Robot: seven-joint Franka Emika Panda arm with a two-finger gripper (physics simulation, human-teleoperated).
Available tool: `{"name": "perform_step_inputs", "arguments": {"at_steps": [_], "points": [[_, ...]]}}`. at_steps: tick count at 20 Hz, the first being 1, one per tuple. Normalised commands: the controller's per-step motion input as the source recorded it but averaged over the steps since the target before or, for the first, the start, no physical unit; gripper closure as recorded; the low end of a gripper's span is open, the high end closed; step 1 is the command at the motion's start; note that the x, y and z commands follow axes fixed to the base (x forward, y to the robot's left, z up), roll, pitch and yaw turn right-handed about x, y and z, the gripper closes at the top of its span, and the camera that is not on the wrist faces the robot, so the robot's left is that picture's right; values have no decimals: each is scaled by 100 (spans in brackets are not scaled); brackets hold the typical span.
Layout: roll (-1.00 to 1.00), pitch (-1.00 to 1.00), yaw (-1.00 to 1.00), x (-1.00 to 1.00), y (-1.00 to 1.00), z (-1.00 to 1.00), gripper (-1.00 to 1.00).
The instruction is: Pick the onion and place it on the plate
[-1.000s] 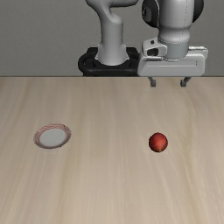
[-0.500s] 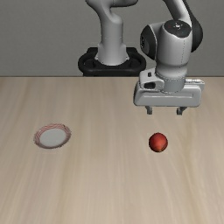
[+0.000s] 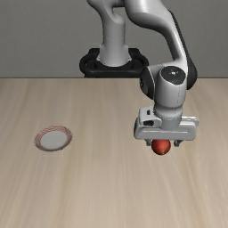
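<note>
A small red onion (image 3: 161,149) lies on the wooden table, right of centre in the exterior view. My gripper (image 3: 162,145) has come down over it, fingers open, one on each side of the onion; the gripper body hides the onion's upper part. I cannot tell whether the fingers (image 3: 149,143) touch it. The plate (image 3: 52,139), small and white with a red rim, sits on the table at the exterior view's left, well apart from the gripper.
The wooden table (image 3: 98,187) spreads wide around both objects. The robot's black base (image 3: 111,63) stands at the far edge.
The gripper has descended from high above the table's far side, moving forward and down until it straddles the onion. The onion and plate have not moved.
</note>
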Motion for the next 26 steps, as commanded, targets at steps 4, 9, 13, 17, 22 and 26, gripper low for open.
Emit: {"name": "perform_step_inputs", "arguments": {"at_steps": [4,9,13,17,22,26], "points": [[0,0,0,0,0,0,100],[0,0,0,0,0,20,100],[0,0,0,0,0,0,100],[0,0,0,0,0,100,100],[0,0,0,0,0,100,100],[0,0,0,0,-100,0,100]]}}
